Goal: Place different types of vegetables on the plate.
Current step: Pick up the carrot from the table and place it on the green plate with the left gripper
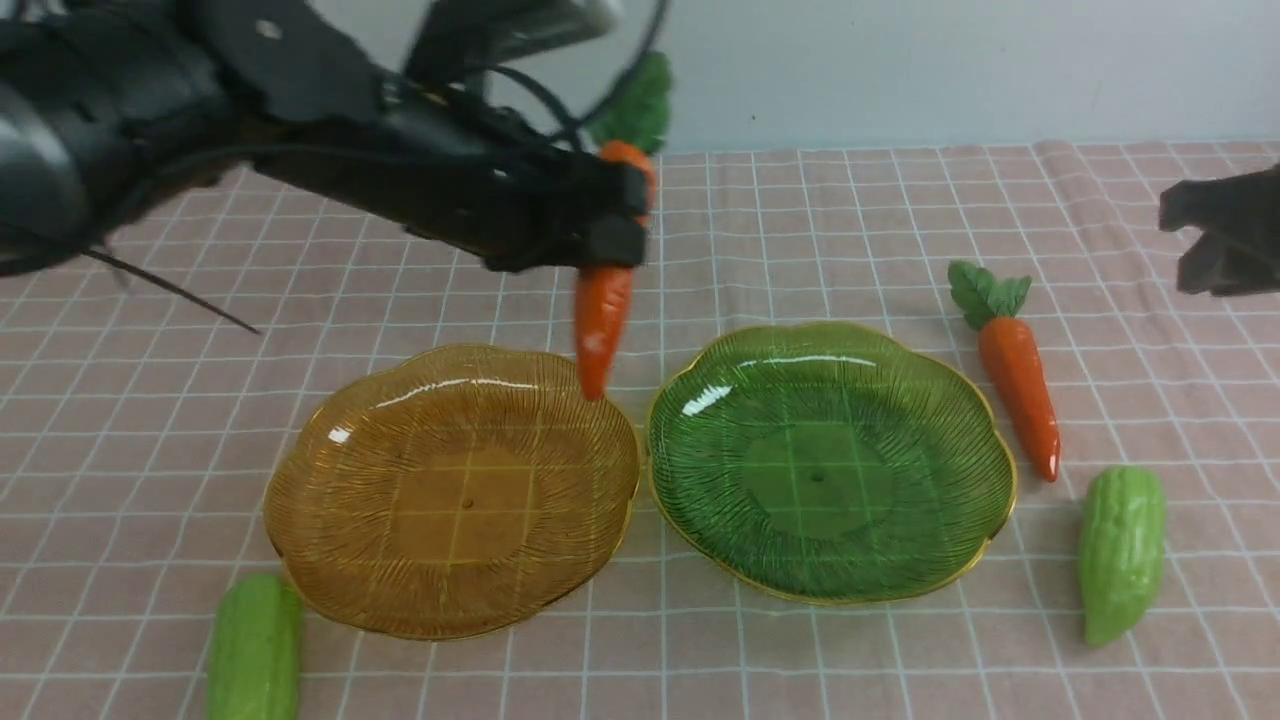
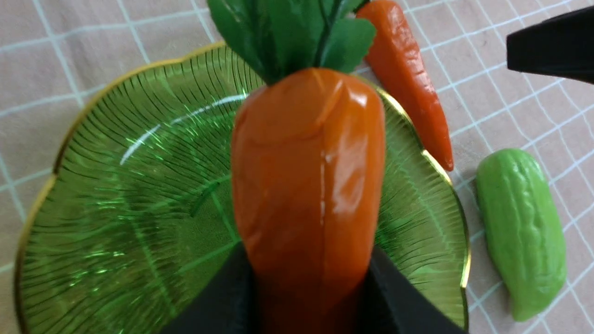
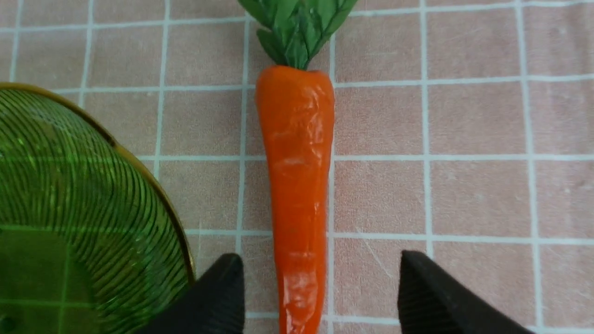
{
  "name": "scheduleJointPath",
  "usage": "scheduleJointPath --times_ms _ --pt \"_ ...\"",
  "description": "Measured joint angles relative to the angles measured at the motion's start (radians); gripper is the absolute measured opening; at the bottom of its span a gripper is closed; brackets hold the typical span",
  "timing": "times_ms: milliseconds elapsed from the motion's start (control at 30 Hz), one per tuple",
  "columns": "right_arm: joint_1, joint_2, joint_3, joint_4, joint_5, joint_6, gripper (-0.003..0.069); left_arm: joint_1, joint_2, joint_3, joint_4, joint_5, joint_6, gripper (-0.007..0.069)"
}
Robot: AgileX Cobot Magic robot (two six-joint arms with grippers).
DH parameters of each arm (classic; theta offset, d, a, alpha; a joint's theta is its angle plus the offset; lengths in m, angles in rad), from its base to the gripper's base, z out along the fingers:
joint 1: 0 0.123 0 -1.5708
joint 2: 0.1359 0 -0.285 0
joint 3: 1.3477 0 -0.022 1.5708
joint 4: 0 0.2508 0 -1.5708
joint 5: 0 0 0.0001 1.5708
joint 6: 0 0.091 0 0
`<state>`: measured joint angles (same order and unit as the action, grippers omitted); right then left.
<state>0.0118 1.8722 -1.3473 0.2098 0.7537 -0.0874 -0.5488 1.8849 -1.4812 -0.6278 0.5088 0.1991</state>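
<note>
Left gripper [image 1: 620, 215]: clamps glossy orange leafy-topped toy carrot [image 1: 603, 320], raised, tip down, by amber ribbed glass plate [image 1: 340, 500].
Right gripper [image 3: 320, 262]: jaws wide, empty, above second such carrot [image 3: 297, 162].

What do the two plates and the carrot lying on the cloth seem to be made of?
Amber plate and green plate: probably glass or clear plastic, glossy; the cloth's grid shows through and highlights are sharp.
Carrot: likely moulded plastic or rubber, shiny skin with glints; leaves look matte, perhaps fabric.

Front overview, wrist close-ups: green plate [image 1: 900, 400]
</note>
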Motion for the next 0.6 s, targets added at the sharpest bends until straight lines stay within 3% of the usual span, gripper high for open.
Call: scheduleJointPath --times_ms 200,433,500,600 --pt "0.019 0.12 -0.031 -0.003 -0.022 -0.004 0.0505 -0.014 0.096 -0.004 -0.001 -0.022 -0.004 0.0296" --pt "0.033 0.196 -0.063 -0.004 -0.035 -0.004 0.0496 -0.014 0.118 -0.004 -0.001 -0.013 -0.005 0.0459" --pt "0.033 0.21 -0.07 -0.004 -0.035 -0.004 0.0456 -0.014 0.118 -0.011 -0.001 0.001 -0.005 0.0502" --pt "0.033 0.217 -0.075 -0.015 -0.035 -0.004 0.0324 -0.005 0.102 -0.027 0.001 0.053 -0.005 0.0501"
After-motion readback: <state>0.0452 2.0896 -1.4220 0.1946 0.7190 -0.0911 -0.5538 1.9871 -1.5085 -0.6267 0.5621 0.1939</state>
